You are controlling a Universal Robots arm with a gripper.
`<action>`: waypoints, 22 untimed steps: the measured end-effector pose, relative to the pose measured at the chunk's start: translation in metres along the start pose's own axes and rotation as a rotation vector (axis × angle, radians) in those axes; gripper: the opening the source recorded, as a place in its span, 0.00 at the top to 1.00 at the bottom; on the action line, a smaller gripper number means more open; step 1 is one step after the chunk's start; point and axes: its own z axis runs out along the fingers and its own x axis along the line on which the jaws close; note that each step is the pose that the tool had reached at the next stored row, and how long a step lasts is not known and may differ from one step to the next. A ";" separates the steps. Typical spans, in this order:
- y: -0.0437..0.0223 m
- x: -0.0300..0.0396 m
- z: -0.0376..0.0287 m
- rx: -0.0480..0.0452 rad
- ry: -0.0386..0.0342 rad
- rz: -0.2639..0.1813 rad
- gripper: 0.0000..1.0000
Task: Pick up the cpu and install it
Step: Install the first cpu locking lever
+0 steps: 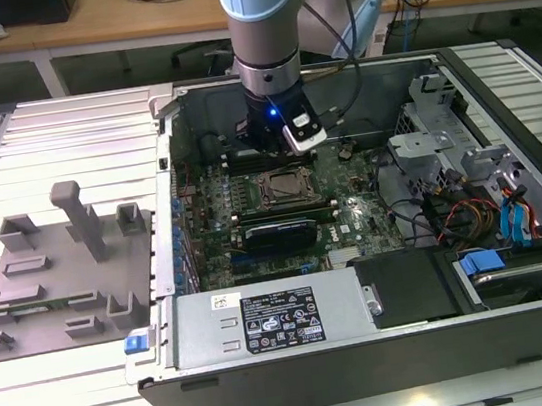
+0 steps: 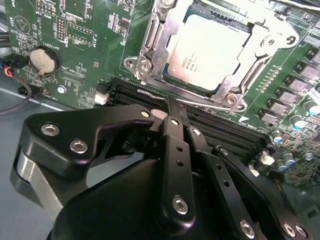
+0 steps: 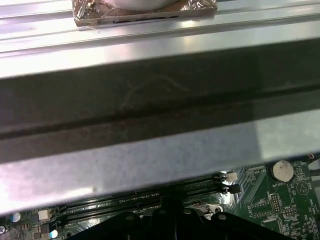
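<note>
The cpu, a pale silver-topped square chip, lies flat inside the metal-framed socket of the green motherboard, and nothing grips it. In the second wrist view my gripper hangs just beside the socket, over the black memory slots. Its black fingers are pressed together with nothing between them. In the exterior view my gripper sits inside the open computer case, just behind the socket.
A grey tray with plastic blocks lies at the exterior view's left. Drive bays and cables fill the case's right side. A labelled metal cover spans the front. The case wall stands close by, and a coin battery sits on the board.
</note>
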 end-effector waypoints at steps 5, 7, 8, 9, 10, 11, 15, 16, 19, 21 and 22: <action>-0.0007 0.0005 0.0037 0.0025 -0.0041 -0.001 0.89; -0.0010 0.0005 0.0045 0.0058 -0.0049 -0.001 0.89; -0.0012 0.0005 0.0050 0.0089 -0.0058 -0.002 0.89; -0.0015 0.0005 0.0050 0.0113 -0.0062 -0.002 0.89; -0.0017 0.0005 0.0050 0.0137 -0.0064 -0.002 0.89; -0.0019 0.0004 0.0049 0.0168 -0.0069 -0.003 0.89; -0.0014 0.0001 0.0014 0.0198 -0.0076 -0.003 0.89; -0.0005 -0.0003 -0.0036 0.0196 -0.0077 -0.003 0.89; 0.0013 -0.0012 -0.0136 0.0199 -0.0076 -0.003 0.89; 0.0014 -0.0009 -0.0140 0.0194 -0.0094 -0.003 0.89; 0.0012 -0.0002 -0.0142 0.0188 -0.0142 -0.004 0.89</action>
